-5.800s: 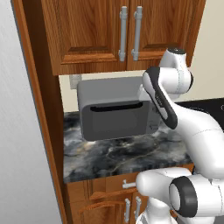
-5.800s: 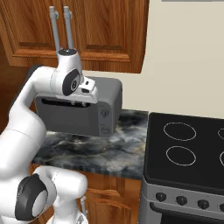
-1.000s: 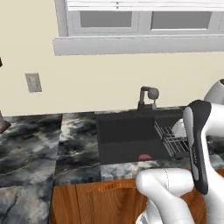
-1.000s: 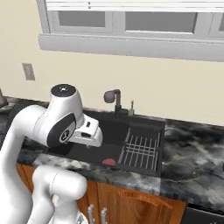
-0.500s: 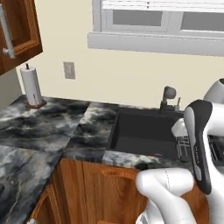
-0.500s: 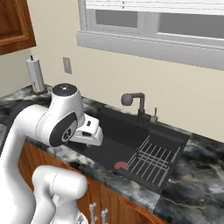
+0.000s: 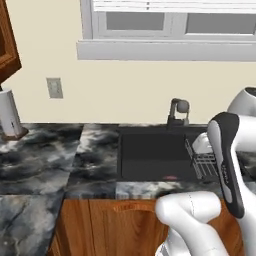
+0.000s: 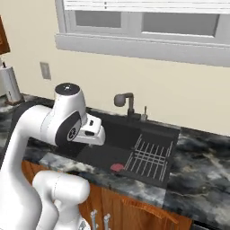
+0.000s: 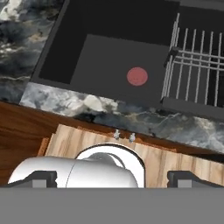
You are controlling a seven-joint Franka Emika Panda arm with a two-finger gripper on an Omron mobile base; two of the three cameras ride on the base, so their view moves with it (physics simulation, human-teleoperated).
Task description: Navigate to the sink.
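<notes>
You see a matte black sink (image 7: 150,157) set in a countertop (image 7: 45,165) marbled in black, grey and white. A red disc (image 9: 137,76) marks the basin floor. The faucet (image 8: 123,101) is dark grey, the rack (image 8: 150,157) light grey wire. The wall (image 7: 125,85) is cream, the window frame (image 7: 165,50) pale grey, the outlet (image 7: 54,88) light grey. The cabinets (image 7: 105,225) are reddish-brown wood. The paper roll (image 7: 9,115) is white on a brown base.

The robot's big white smooth round arm (image 8: 31,139) has fat curved parts, dark grey rings at its joints, and a round grey cap.
</notes>
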